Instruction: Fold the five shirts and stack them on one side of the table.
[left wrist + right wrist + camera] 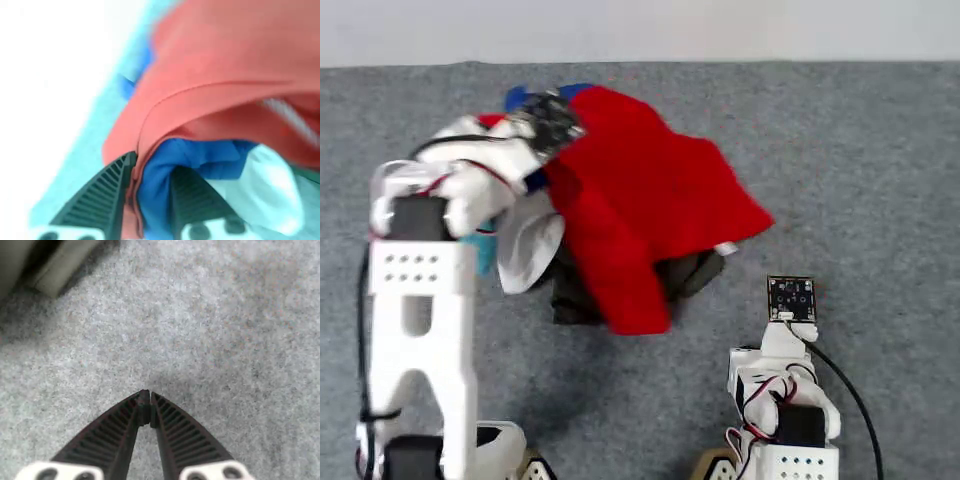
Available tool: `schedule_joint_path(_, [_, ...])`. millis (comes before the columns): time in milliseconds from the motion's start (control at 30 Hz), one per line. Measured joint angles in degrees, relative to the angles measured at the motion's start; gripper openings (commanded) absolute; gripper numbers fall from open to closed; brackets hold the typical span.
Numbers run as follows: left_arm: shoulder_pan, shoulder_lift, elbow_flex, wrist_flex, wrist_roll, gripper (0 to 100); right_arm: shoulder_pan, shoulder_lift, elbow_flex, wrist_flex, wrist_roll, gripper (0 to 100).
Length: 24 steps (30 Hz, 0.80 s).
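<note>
A red shirt (640,200) lies draped over a heap of shirts at the table's middle left. My left gripper (152,172) is shut on the red shirt's (225,70) hem, with a fold of blue shirt (155,190) pinched alongside. In the high view that gripper (548,122) holds the cloth at the heap's far left corner. A white shirt (530,245) and an olive shirt (695,272) stick out from under the red one. My right gripper (148,402) is shut and empty over bare carpet, near the olive shirt (55,265).
Grey carpet (860,160) covers the table, with open room to the right and in front of the heap. The right arm (790,300) sits low at the front right. A teal piece (485,250) shows beside the left arm.
</note>
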Motion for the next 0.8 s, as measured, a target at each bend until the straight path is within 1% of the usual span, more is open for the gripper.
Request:
schedule_joint_path(100, [-4.57, -1.23, 0.0, -4.84, 1.67, 0, 0.0, 0.0, 0.0, 0.0, 0.0, 0.9])
schedule_joint_path(233, [-10.81, -1.32, 0.09, -11.08, 2.11, 0, 0.0, 0.0, 0.0, 0.0, 0.0, 0.9])
schedule_joint_path(500, [-23.91, -1.32, 0.09, -19.87, 2.46, 0, 0.0, 0.0, 0.0, 0.0, 0.0, 0.9])
schedule_joint_path(633, [-30.59, -1.32, 0.09, -22.42, 2.55, 0, 0.0, 0.0, 0.0, 0.0, 0.0, 0.9])
schedule_joint_path(800, [-37.98, -1.32, 0.18, -22.42, 2.55, 0, 0.0, 0.0, 0.0, 0.0, 0.0, 0.9])
